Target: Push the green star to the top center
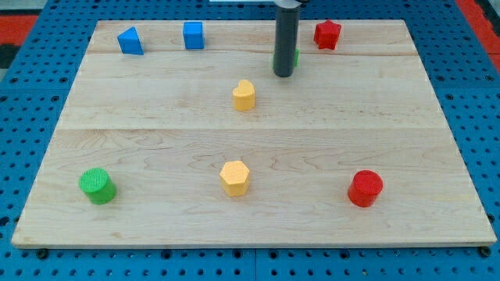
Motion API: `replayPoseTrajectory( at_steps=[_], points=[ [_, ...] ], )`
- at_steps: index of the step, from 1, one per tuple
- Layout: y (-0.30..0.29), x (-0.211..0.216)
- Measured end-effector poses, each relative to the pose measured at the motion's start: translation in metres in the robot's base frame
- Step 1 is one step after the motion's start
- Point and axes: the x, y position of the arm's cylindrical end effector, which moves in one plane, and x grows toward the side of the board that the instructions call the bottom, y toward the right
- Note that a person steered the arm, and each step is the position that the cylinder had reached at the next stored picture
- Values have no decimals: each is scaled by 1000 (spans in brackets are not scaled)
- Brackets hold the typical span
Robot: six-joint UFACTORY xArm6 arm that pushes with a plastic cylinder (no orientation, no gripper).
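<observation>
Green cylinder, yellow hexagon and red cylinder sit nearest you, well below my tip. There are no fingers to open or close. The green star hides just behind the tip, already around top center of the counter.

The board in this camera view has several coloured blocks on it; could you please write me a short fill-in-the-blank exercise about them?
1. My tip hides most of the ____ star.
2. The red star lies to the view's ____ of my tip.
3. The number of blue blocks along the view's top edge is ____.
4. The green cylinder sits at the view's bottom ____.

Missing words: green; right; two; left
</observation>
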Motion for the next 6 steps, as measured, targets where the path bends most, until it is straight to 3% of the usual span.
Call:
replayPoseTrajectory(
  at_steps=[2, 5, 6],
  points=[
    [34, -15],
    [-26, -66],
    [-15, -74]
  ],
)
